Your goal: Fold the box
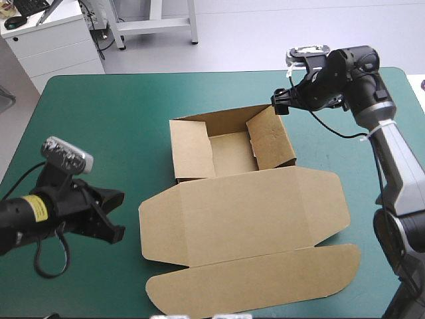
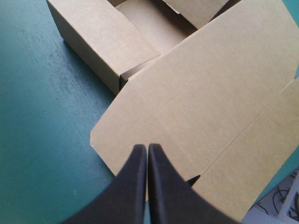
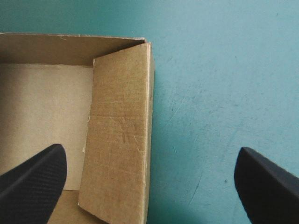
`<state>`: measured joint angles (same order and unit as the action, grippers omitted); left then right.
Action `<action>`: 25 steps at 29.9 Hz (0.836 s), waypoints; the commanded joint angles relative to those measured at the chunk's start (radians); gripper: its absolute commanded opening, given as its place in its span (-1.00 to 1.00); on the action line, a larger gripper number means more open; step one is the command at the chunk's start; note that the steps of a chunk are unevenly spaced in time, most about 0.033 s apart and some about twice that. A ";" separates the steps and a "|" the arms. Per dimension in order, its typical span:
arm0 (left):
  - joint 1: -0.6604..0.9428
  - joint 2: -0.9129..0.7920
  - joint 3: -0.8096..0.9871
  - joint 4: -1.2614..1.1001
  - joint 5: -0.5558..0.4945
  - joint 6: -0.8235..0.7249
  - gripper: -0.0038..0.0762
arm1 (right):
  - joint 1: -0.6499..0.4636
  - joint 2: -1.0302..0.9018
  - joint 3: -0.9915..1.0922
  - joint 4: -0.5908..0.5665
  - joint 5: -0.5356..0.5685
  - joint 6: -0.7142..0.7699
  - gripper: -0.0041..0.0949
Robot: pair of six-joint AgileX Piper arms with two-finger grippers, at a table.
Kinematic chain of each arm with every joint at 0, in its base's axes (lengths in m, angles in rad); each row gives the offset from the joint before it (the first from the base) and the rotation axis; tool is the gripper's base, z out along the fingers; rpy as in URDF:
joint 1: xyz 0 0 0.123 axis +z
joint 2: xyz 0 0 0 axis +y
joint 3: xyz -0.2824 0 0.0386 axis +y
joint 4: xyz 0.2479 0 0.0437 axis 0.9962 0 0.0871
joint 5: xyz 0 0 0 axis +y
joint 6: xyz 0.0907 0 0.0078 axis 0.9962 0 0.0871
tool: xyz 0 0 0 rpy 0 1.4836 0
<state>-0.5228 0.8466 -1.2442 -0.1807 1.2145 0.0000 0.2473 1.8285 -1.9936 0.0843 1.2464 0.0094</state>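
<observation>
Light and stiff, the brown cardboard box (image 1: 246,212) seemed best taken by its flat lid's edge; the left gripper (image 2: 147,148) was clenched empty, the right gripper (image 3: 150,148) spread.

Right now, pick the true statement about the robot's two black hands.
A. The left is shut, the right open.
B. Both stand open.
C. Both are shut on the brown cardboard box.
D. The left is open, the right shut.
A: the left hand closes to one pointed arch over the flat lid of the brown cardboard box, while the right hand stands wide apart above a raised wall.
</observation>
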 commanded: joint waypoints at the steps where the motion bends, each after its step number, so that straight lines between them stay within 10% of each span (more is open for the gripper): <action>1: -0.006 -0.119 0.119 0.005 -0.123 0.016 -0.93 | -0.005 0.014 -0.022 0.007 0.008 -0.009 0.87; 25: -0.006 -0.341 0.494 0.023 -0.335 0.020 -0.93 | 0.046 0.172 0.059 0.031 0.008 -0.040 0.87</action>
<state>-0.5228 0.5000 -0.7265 -0.1505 0.9544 0.0190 0.2899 2.0568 -1.9121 0.1158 1.2373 -0.0178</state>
